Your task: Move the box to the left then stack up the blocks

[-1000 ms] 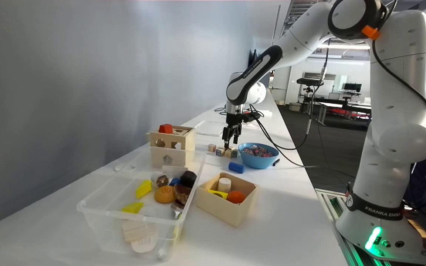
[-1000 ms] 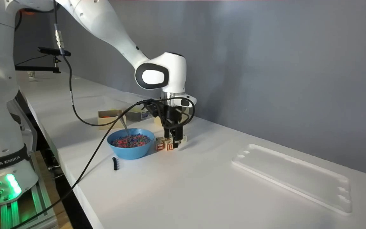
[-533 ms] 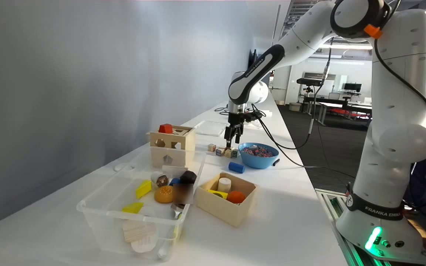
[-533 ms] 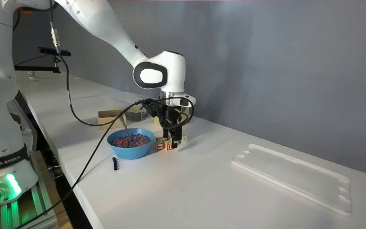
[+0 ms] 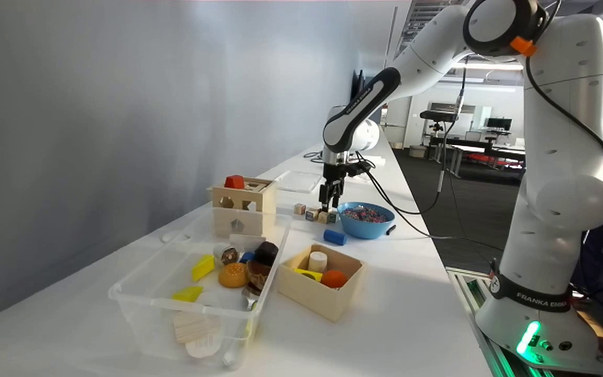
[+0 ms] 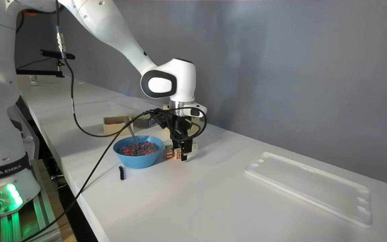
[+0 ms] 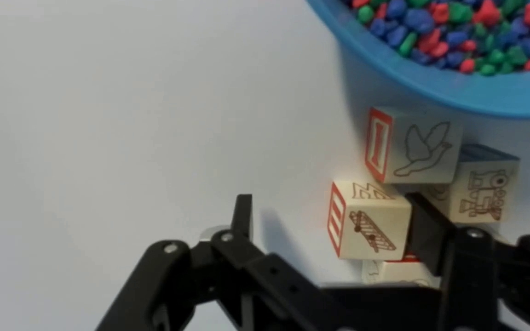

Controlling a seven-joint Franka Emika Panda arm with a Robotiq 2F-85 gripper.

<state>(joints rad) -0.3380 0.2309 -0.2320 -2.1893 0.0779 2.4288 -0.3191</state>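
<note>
The box (image 5: 267, 204) is light wood with dark cut-outs and a red piece on top. It stands by the wall; in an exterior view it is mostly hidden behind my gripper (image 6: 181, 153). Several letter blocks lie on the table by the blue bowl. In the wrist view, my gripper (image 7: 333, 212) is open. A skateboard-picture block (image 7: 373, 232) is between its fingers, close against the right finger and well apart from the left. A bird block (image 7: 426, 149), a train block (image 7: 486, 193) and a partly hidden block (image 7: 400, 273) lie around it. My gripper also shows low over the blocks (image 5: 328, 203).
The blue bowl (image 5: 365, 229) of coloured bits stands close beside the blocks. A blue cylinder (image 5: 335, 237), a low wooden box (image 5: 306, 293) and a clear bin (image 5: 139, 298) are nearby. A clear lid (image 6: 309, 188) and a black clip (image 6: 122, 172) lie on the table.
My gripper has come down a little closer to the table in both exterior views, after a slight shift toward the robot base. The box and blocks have not visibly moved.
</note>
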